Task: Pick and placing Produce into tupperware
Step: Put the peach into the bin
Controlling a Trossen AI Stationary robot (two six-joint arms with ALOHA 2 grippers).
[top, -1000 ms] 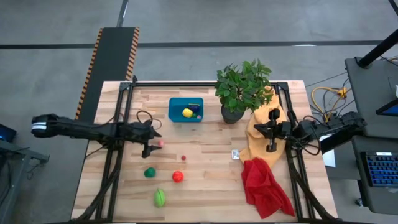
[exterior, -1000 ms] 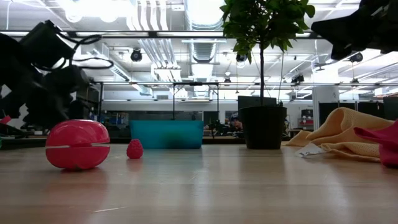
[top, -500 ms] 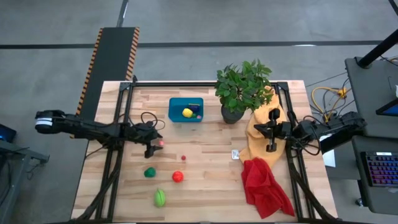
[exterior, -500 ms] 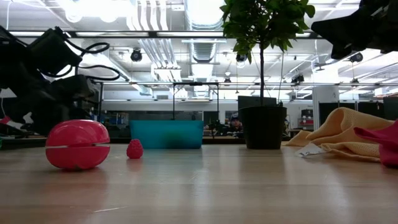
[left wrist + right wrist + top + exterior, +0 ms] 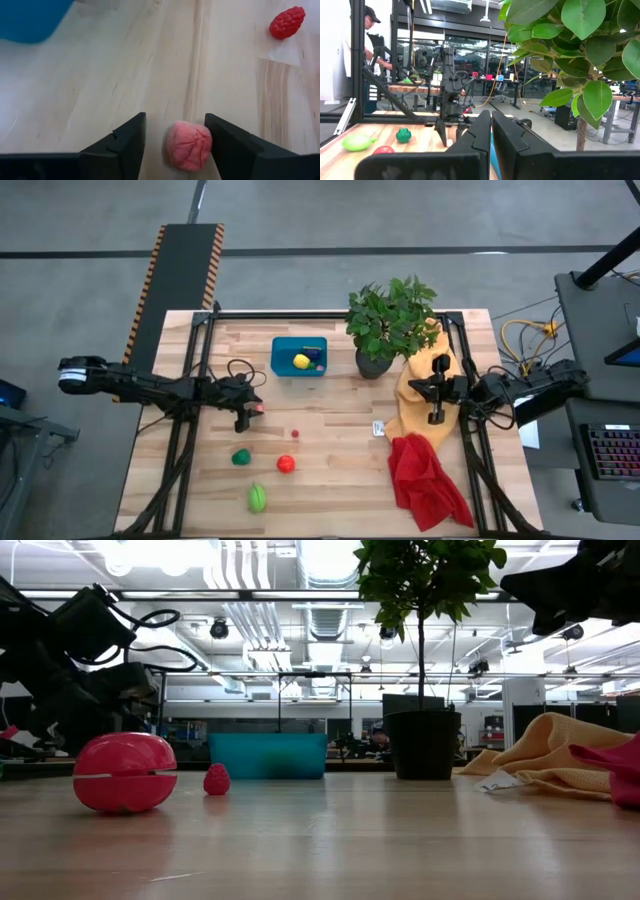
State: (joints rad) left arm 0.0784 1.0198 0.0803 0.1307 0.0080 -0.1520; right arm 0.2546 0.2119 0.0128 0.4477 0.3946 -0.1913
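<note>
Pink produce (image 5: 189, 145) between open left gripper (image 5: 175, 137)

Grey concrete floor (image 5: 400, 210), bright ceiling lights (image 5: 150, 552)

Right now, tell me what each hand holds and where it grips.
Nothing is held. The left hand is open around the pink piece, not closed on it. The right hand is shut and empty.

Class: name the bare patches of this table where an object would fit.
Bare wood lies between the small red raspberry and the white tag, and left of the teal plastic tupperware. Crowded: yellow cloth, red cloth.
</note>
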